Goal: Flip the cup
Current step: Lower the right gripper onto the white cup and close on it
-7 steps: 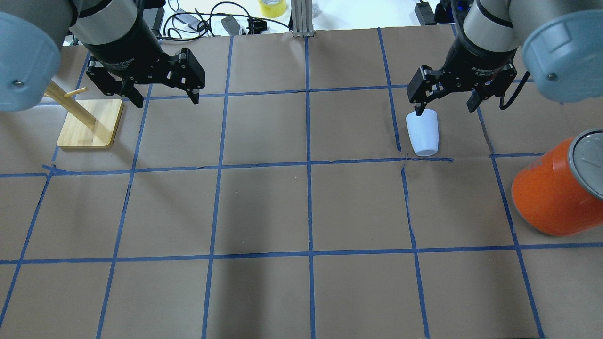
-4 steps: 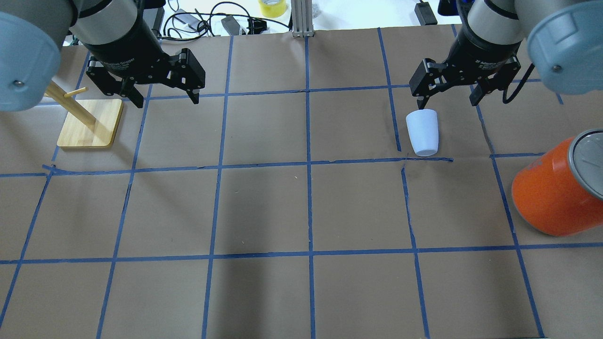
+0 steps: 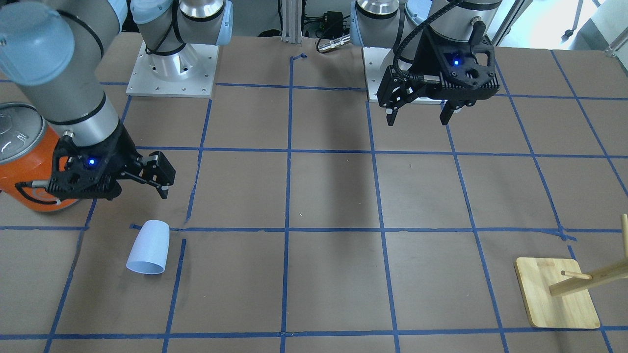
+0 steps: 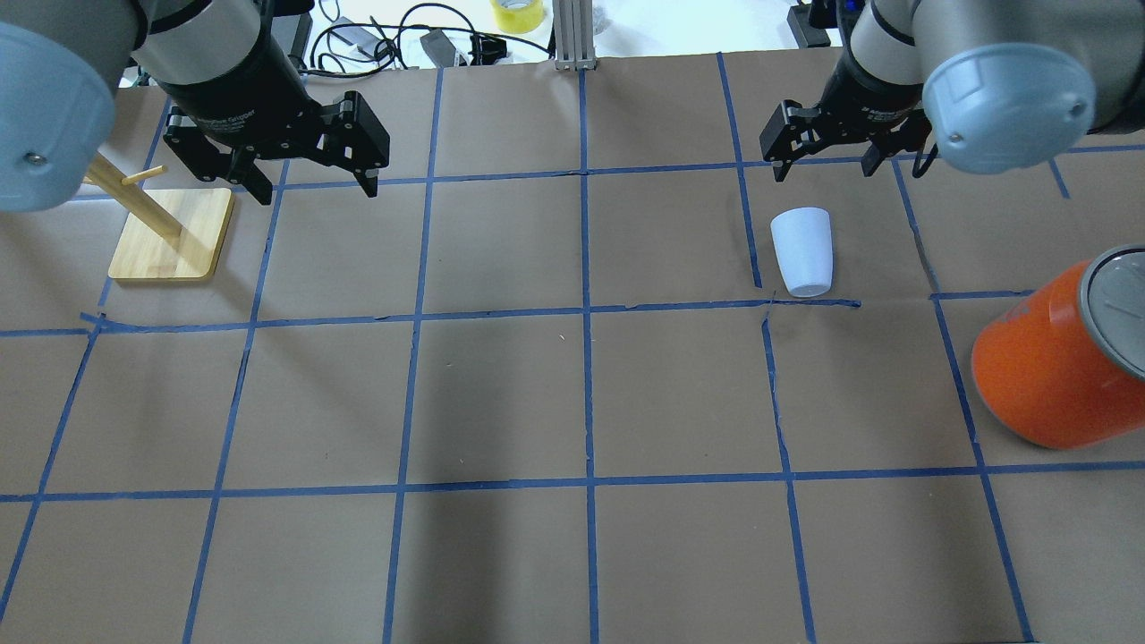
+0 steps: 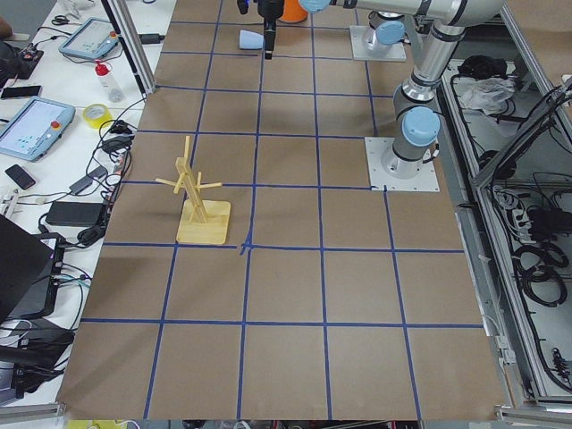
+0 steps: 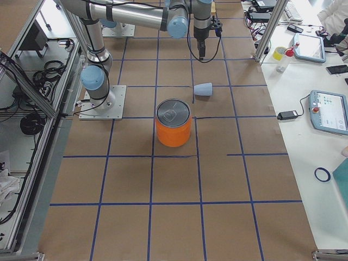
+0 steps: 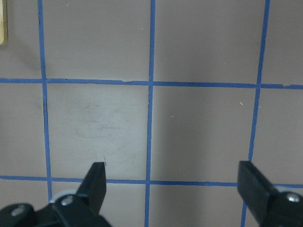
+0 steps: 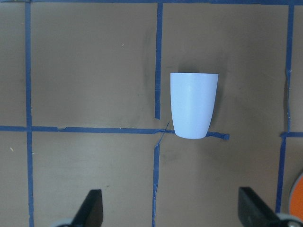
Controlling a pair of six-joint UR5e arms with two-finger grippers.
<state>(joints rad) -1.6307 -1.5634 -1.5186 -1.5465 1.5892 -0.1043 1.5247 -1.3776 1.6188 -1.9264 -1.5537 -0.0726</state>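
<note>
Overhead: cup (image 4: 802, 250) lies on its side at 6 o'clock from your right gripper (image 4: 822, 166), axis 12–6; jaws spread, empty.

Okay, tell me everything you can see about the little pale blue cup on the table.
The cup is small, plain, pale blue-white and handleless, and looks like smooth plastic. It tapers from a wide mouth to a narrower base. It lies on its side on the table, which is covered in brown paper. Its base points toward the robot, beside a blue tape line, and its mouth points away. A little of its inside shows. Only the paper touches it; the open right gripper is clear of it.
</note>
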